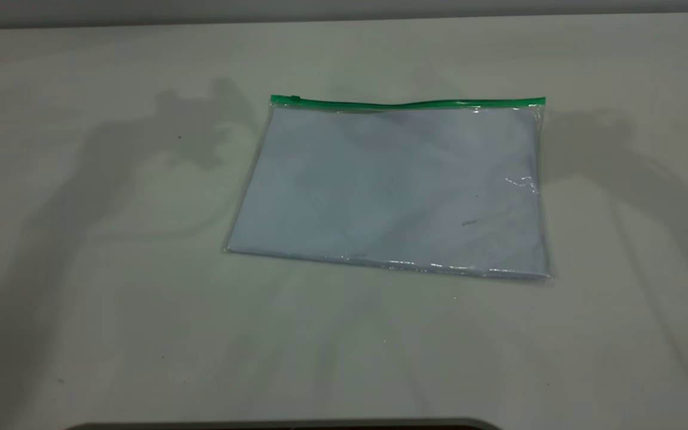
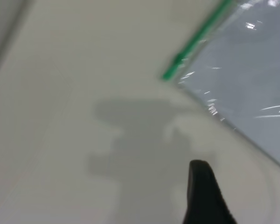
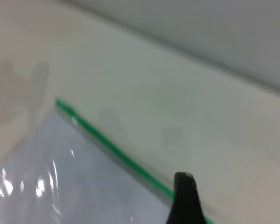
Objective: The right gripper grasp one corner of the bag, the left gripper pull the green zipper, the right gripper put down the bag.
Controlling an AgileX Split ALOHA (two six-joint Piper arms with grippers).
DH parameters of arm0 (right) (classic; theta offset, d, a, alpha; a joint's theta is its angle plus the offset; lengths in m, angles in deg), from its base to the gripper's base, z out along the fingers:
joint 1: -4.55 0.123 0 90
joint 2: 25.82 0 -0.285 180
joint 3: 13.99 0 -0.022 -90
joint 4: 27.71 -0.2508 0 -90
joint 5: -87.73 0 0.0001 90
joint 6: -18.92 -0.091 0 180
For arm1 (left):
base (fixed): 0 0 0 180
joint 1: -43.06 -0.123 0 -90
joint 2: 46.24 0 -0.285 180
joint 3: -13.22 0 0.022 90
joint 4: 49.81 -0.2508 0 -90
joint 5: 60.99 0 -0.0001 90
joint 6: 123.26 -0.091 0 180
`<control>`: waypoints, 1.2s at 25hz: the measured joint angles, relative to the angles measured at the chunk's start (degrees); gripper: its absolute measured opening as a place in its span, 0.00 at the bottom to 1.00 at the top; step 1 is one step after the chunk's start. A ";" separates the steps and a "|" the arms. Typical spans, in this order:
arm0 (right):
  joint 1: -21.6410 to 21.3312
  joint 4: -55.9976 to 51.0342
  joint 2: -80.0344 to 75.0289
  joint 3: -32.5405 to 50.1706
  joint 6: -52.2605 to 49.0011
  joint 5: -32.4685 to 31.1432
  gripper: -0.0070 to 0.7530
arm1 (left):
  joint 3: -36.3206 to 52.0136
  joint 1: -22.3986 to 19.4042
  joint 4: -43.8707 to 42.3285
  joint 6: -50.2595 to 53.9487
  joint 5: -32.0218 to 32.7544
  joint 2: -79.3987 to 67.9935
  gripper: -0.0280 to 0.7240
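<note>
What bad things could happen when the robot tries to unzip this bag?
The bag lies flat on the smooth table, so the right gripper may slip off the thin corner of the bag. The slider tab on the green zipper is tiny, so the left gripper might miss it. Then the bag might slide along instead of opening.

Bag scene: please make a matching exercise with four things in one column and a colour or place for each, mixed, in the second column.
Things:
1. green zipper
2. bag
3. left gripper
4. right gripper

Descriptions:
A. lies flat on the table, clear plastic
B. runs along the bag's far edge
C. a black finger over the zipper line
D. a black finger over bare table beside the bag

Pairs: 1-B, 2-A, 3-D, 4-C
</note>
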 joint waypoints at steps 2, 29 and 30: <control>-0.64 3.60 6.12 0.00 -5.32 -1.55 0.79 | 0.00 0.00 -3.72 6.74 0.85 4.63 0.69; -4.45 30.17 61.92 12.64 -40.74 -31.05 0.79 | 21.79 0.00 -23.89 49.54 13.17 57.33 0.69; -4.45 30.17 64.28 14.67 -41.14 -31.18 0.79 | 25.46 0.00 -23.89 49.95 13.17 59.82 0.69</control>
